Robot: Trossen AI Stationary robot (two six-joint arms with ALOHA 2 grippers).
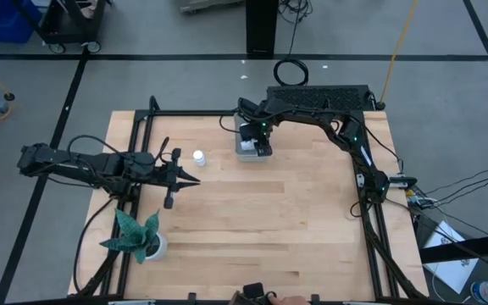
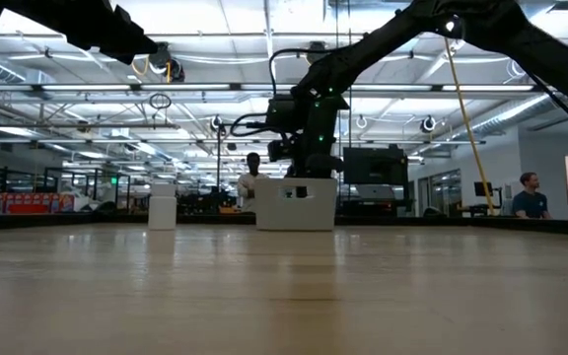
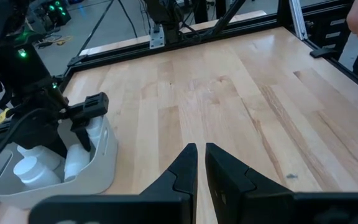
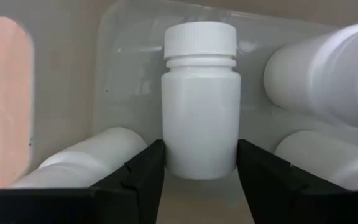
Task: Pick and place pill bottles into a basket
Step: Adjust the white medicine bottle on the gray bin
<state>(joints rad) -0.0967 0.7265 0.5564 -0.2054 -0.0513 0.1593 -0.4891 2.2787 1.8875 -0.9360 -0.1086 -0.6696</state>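
The pale basket [image 1: 252, 151] stands on the table toward its far edge, and shows in the low view [image 2: 296, 204] and the left wrist view [image 3: 101, 168]. My right gripper [image 4: 201, 163] reaches down into it, shut on a white pill bottle [image 4: 199, 106]. Three more bottles lie in the basket around it [image 4: 89, 155] [image 4: 328, 74] [image 4: 328, 158]. One bottle [image 1: 199, 158] stands upright on its base on the table left of the basket, and shows in the low view [image 2: 162, 212]. My left gripper [image 1: 191, 180] is shut and empty, just near of that bottle. My right gripper pinches the bottle's body near its bottom end [image 4: 199, 163] between its two fingers [image 4: 148, 168], one on each side. The fingers come from above, pointing down into the basket. The capped end [image 4: 199, 40] points away from the fingers; whether the bottle rests on the basket floor I cannot tell.
A green plant in a white pot [image 1: 142, 237] stands at the table's near left. A black ridged box [image 1: 320, 97] sits at the far right edge. Black frame rails [image 1: 371, 212] line the table. People show in the room behind [image 2: 529, 197].
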